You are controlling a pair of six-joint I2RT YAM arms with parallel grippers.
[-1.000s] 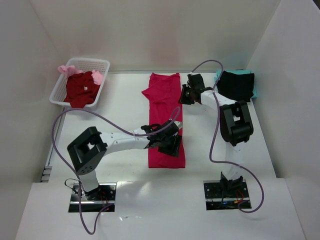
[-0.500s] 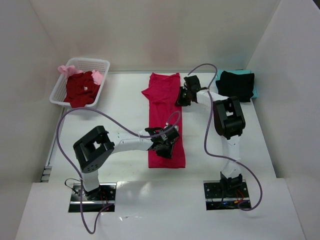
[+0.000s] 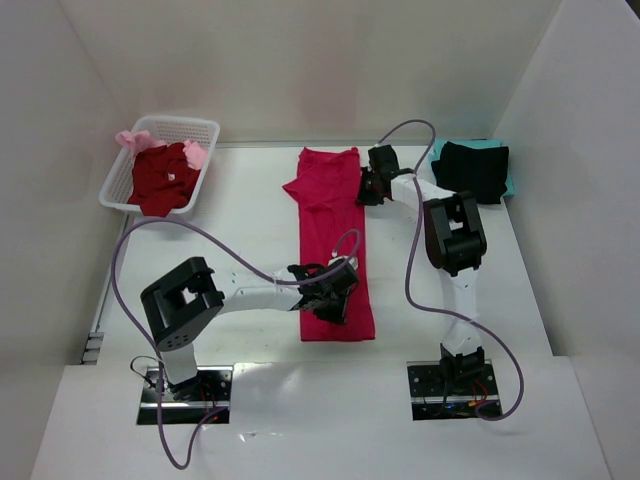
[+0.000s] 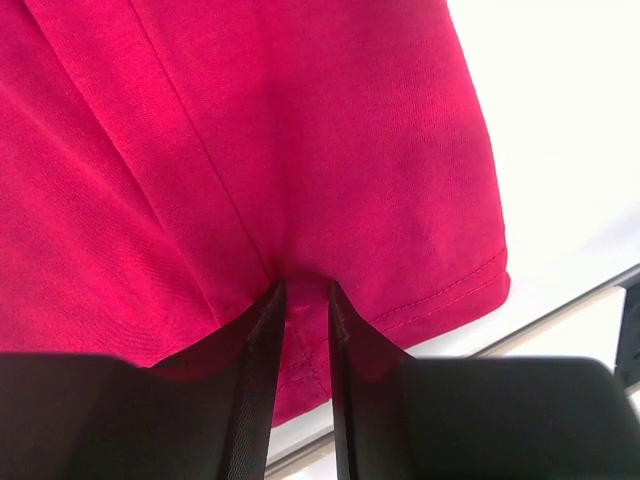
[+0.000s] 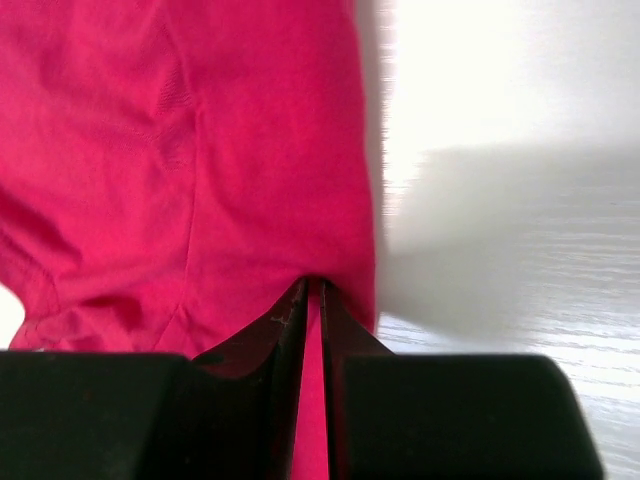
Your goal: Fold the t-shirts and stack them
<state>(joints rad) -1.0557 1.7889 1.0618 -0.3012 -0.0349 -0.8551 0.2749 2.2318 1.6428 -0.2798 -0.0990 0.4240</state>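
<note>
1. At the far left, the white lattice basket (image 3: 186, 121) holds a crumpled dark red t-shirt (image 3: 160, 180), with a pale pink t-shirt (image 3: 133, 139) spilling over its far rim. Both sit as they did a second ago, not yet folded.
2. The left hand (image 3: 328, 300) has moved nearer, toward the near end of the crimson-pink t-shirt (image 3: 328, 215). Its fingers stood wider a second ago. In the wrist view the left hand (image 4: 305, 290) is now clamped on a pucker of cloth just inside the near hem.
3. That shirt lies mid-bench (image 3: 240, 210) as a long narrow strip running far to near. Its near hem has shifted slightly to the right.
4. The right hand (image 3: 366, 188) has slid left onto the strip's far right edge. In its wrist view the fingers are almost together, and the hand (image 5: 311, 292) pinches the cloth edge.
5. At the far right, a folded black t-shirt (image 3: 473, 168) rests on a teal t-shirt (image 3: 437, 152). This is the stack so far.
6. With both ends gripped, the end-to-end fold looks ready to begin.
7. From above, both wrists hide their fingertips. I cannot tell how many layers each pinch holds. The teal shirt is mostly covered, and no neck tag shows.
</note>
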